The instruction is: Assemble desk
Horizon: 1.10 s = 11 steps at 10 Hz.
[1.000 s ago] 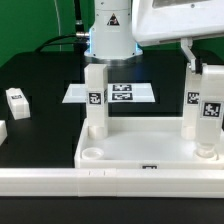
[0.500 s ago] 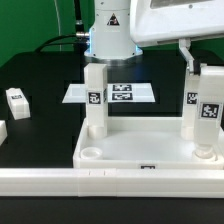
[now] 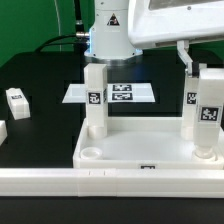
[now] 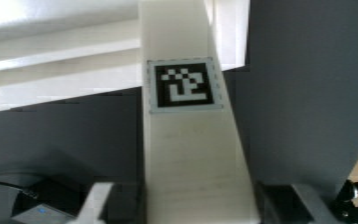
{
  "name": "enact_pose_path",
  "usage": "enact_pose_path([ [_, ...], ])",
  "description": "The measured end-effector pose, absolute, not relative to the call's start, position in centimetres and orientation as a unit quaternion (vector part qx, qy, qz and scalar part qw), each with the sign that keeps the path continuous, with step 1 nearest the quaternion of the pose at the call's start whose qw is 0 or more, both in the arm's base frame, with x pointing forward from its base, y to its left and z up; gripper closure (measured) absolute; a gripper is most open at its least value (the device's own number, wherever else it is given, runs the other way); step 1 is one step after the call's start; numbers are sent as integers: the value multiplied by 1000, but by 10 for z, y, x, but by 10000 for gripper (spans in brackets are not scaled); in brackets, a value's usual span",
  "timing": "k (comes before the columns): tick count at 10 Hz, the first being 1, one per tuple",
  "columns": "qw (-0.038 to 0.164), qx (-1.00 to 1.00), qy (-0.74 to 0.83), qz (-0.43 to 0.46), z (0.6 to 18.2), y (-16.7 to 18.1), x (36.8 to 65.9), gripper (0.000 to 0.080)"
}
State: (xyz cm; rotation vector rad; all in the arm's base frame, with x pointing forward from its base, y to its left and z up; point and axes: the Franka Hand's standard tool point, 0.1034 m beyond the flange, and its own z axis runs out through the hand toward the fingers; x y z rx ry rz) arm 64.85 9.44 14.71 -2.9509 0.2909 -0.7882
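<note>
The large white plastic rectangular tray-like tabletop point(image 3: 140, 148) lies flat on the black table point(image 3: 40, 120), its long edge with a small black-and-white fiducial tag point(image 3: 150, 167) facing the exterior view. At the tabletop's near corner on the exterior view's right, a white square plastic leg point(image 3: 208, 112) stands upright with its lower end at the round socket. Whether it is fully seated there cannot be told.

The gripper point(image 4: 190, 205) holds this leg. In the wrist view its two fingers point(image 4: 101, 200) press against opposite sides of the leg, below the leg's black-and-white tag point(image 4: 181, 85), so the jaws are pinching the leg.

Just behind it, at the tabletop's far corner on the same side, a second white tagged leg point(image 3: 191, 100) stands upright. A third white tagged leg point(image 3: 95, 98) stands upright at the far corner on the exterior view's left. The near socket point(image 3: 90, 155) on that side holds nothing.

Beyond the tabletop's far edge, the marker board point(image 3: 120, 93) lies flat on the black table, in front of the white robot base point(image 3: 108, 30). Well off the tabletop's short side, on the exterior view's left, sits a small white block with dark marks point(image 3: 17, 100).
</note>
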Motion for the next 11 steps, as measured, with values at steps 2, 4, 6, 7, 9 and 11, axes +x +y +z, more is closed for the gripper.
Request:
enact_pose_path([
  [2, 35, -959, 94, -266, 147, 94, 650, 509],
  [4, 34, -955, 94, -279, 147, 93, 651, 509],
  [6, 29, -947, 95, -304, 147, 89, 649, 509],
  [7, 27, -946, 95, -308, 144, 86, 647, 509],
  [9, 24, -946, 96, -308, 138, 84, 644, 509],
  [11, 21, -945, 95, -312, 135, 82, 644, 509],
])
